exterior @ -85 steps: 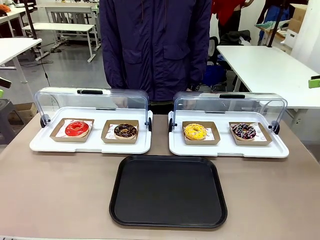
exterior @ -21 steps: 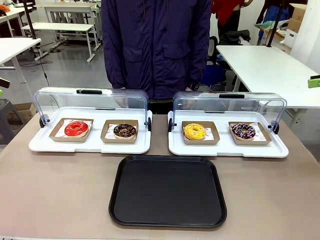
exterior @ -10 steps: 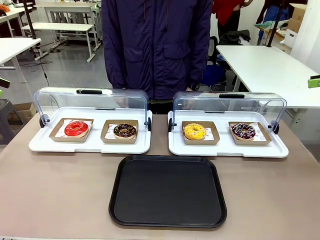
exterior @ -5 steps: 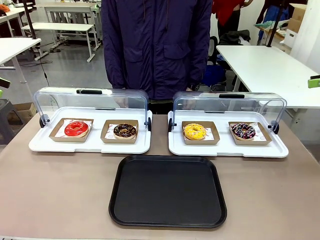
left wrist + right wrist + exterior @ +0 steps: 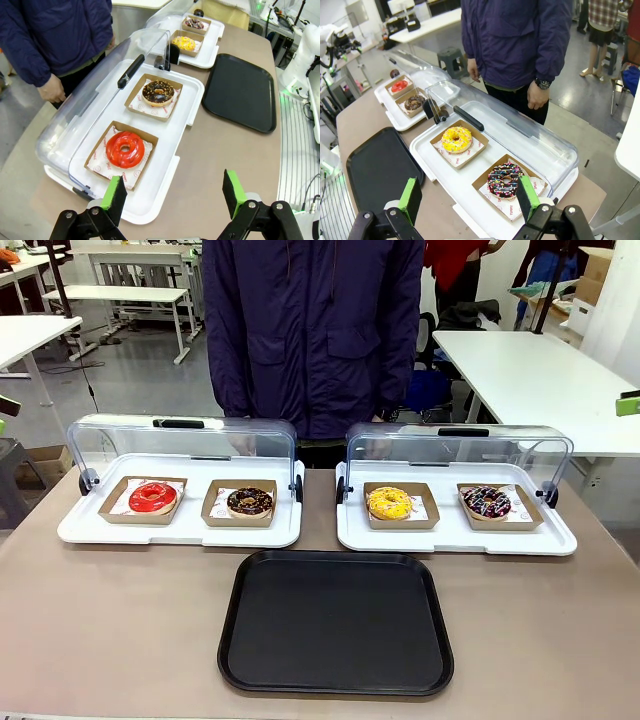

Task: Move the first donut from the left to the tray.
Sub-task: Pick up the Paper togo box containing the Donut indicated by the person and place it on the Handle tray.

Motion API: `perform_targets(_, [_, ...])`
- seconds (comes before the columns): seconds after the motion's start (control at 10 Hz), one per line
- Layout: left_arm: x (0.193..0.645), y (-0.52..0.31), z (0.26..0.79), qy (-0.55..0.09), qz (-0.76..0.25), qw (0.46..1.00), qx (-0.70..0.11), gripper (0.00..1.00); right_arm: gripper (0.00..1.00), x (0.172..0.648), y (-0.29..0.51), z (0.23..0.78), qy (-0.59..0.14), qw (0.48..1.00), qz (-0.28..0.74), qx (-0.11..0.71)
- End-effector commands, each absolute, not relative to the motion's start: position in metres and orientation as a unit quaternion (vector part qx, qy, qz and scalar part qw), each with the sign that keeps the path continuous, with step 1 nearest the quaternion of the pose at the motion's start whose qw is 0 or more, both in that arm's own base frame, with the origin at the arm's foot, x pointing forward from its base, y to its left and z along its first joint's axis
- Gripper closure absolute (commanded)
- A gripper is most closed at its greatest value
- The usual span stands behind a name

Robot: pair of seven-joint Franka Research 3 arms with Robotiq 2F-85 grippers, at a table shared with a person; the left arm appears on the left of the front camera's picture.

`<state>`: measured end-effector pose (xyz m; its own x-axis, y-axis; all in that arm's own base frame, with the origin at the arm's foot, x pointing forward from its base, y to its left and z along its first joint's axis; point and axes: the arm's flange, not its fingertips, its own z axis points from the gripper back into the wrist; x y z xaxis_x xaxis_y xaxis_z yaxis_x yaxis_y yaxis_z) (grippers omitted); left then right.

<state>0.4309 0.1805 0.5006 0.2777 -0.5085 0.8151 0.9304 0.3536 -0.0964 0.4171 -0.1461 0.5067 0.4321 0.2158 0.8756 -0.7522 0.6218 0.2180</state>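
The red donut [image 5: 153, 497] is seen in its brown cardboard holder [image 5: 115, 514] on a white paper liner, at the left end of the left white tray [image 5: 180, 536]. A chocolate donut [image 5: 250, 502] is set just beside it on the same tray, in a holder of its own. The tray's clear lid [image 5: 185, 445] is swung up at the far side. A second white tray [image 5: 455, 540] is placed to the right, where a yellow donut [image 5: 389, 502] and a dark sprinkled donut [image 5: 487, 502] are held under a lid raised the same way. The black tray [image 5: 335, 625] is laid bare on the counter [image 5: 110, 620], nearer the robot and between the two white trays. A person [image 5: 315, 330] in a dark jacket is stood at the far edge, arms down. In the left wrist view the left fingers [image 5: 116, 194] are spread wide above the counter, near the red donut's end of the tray, with nothing between them. The right fingers [image 5: 411, 196] are likewise spread and empty, near the sprinkled donut.
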Motion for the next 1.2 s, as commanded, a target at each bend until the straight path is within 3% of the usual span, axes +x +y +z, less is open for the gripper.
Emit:
perform_targets(0.0, [0.4299, 0.1795, 0.5008, -0.359, -0.486, 0.738, -0.3, 0.0, 0.0, 0.4194, -0.1454, 0.5074, -0.446, 0.781, 0.308, 0.311])
perform_targets(1.1, [0.4299, 0.1795, 0.5008, -0.359, -0.486, 0.738, -0.3, 0.0, 0.0, 0.4194, -0.1454, 0.5074, -0.446, 0.781, 0.308, 0.311])
